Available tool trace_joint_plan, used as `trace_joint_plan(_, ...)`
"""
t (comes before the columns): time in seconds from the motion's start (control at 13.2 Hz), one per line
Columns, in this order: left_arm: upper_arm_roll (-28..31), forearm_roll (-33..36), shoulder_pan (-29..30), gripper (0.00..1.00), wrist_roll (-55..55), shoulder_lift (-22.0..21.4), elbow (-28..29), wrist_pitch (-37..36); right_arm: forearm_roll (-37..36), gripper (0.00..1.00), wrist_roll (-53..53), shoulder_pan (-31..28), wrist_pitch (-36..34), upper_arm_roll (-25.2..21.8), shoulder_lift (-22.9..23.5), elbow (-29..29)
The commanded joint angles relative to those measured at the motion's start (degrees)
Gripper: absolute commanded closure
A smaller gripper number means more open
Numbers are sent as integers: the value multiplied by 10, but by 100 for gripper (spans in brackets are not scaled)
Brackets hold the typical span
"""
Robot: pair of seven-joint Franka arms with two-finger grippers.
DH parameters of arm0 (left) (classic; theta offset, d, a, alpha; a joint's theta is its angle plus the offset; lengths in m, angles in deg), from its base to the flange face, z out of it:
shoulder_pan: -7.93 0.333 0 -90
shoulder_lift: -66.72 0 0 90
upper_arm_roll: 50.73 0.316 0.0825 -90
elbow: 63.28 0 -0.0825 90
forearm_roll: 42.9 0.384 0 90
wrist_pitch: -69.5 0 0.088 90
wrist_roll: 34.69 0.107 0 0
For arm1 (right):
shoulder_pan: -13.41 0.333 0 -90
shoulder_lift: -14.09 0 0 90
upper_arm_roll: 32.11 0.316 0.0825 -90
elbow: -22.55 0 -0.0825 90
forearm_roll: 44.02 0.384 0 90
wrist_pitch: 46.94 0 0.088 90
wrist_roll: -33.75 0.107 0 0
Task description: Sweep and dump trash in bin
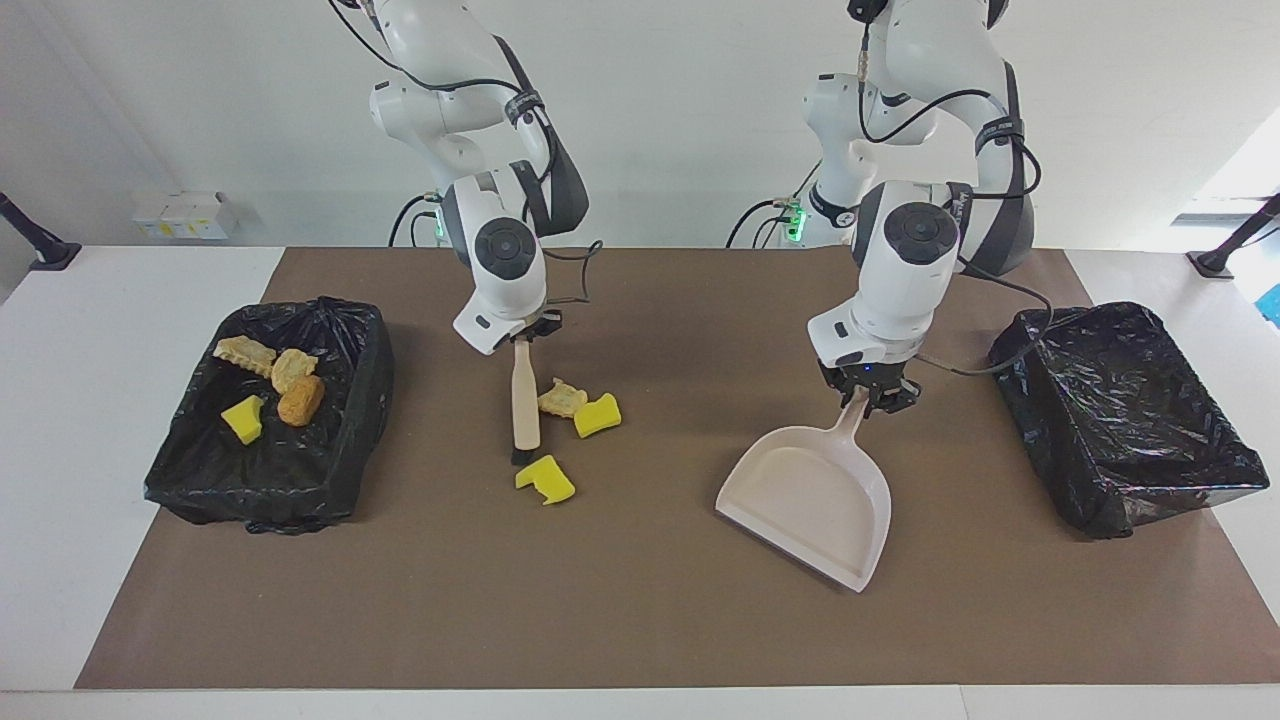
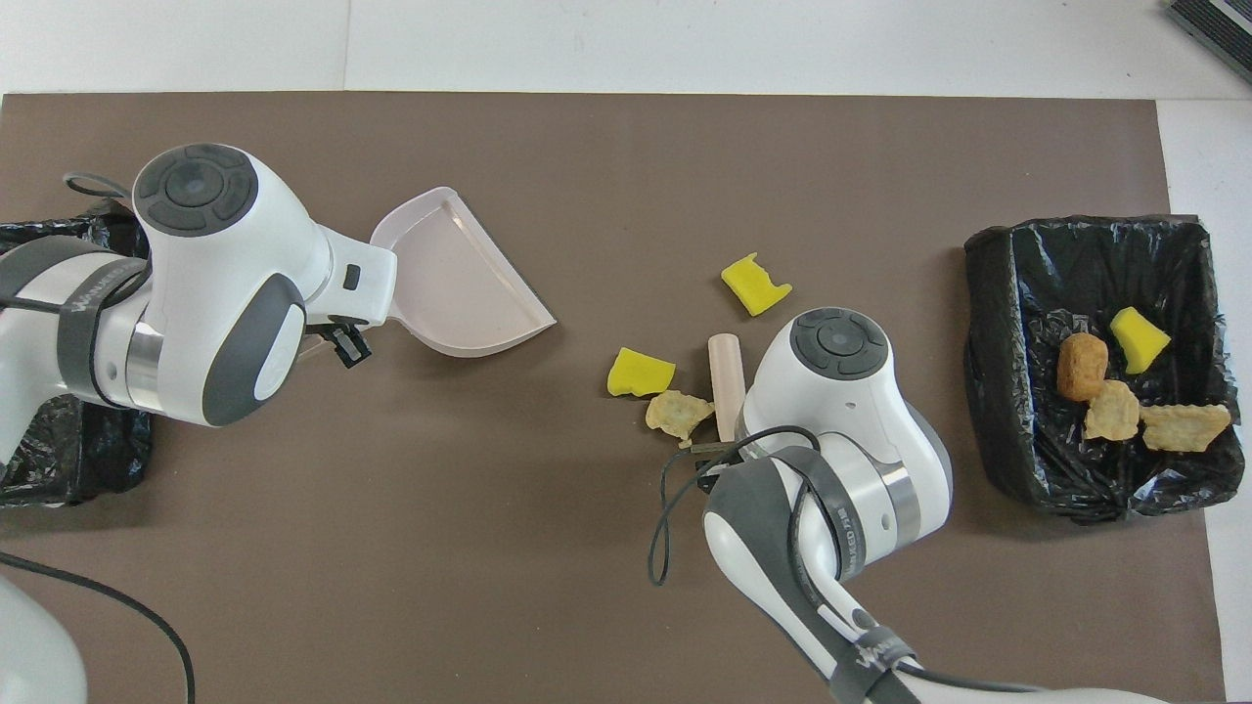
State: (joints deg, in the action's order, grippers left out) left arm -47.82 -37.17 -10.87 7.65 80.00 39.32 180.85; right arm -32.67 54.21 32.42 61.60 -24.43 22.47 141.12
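Facing view: right gripper [image 1: 521, 338] jaws clamp the brush [image 1: 523, 400] beside trash [image 1: 563, 398]; left gripper [image 1: 864, 395] jaws clamp the dustpan [image 1: 810, 498].

My brush [image 1: 524, 400] has a pale cream handle and a short tuft of black bristles, and my dustpan [image 1: 815, 495] is plain beige with a faint pink cast. Both bins [image 1: 300, 470] [image 1: 1120, 400] are lined with glossy black plastic. The mat [image 1: 640, 620] is flat brown on a white table [image 1: 60, 480]. Loose trash [image 1: 545, 480] is bright yellow, with one tan crinkled piece [image 1: 562, 398]; in the bin lie yellow, tan and what looks like orange-brown lumps. My arms [image 2: 245, 293] are white with dark grey joints.
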Motion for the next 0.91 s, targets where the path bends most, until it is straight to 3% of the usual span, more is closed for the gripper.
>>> trace_joint_plan(0.0,-1,-4,16,100,154,-35,49,9,22,100,60,8,4,1,2,-20)
trace_joint_plan(0.3,-2,18,-4,100,204,-90,159,102,11,100,72,-31,-73,-6,-34,-57)
trace_joint_plan(0.38,-2,37,-16,100,204,-103,183,118,-8,100,70,-38,-82,-7,-41,-46)
trace_joint_plan(0.45,-4,41,-19,100,204,-112,198,128,-76,100,60,-38,-81,-3,-53,-27)
trace_joint_plan(0.53,-4,41,-32,100,204,-111,201,131,-112,100,63,-29,-88,-1,-66,-18)
trace_joint_plan(0.68,-5,41,-40,100,203,-107,204,136,-111,100,69,-6,-79,0,-64,13)
trace_joint_plan(0.83,-5,40,-47,100,196,-106,205,138,-66,100,62,0,-52,0,-42,13)
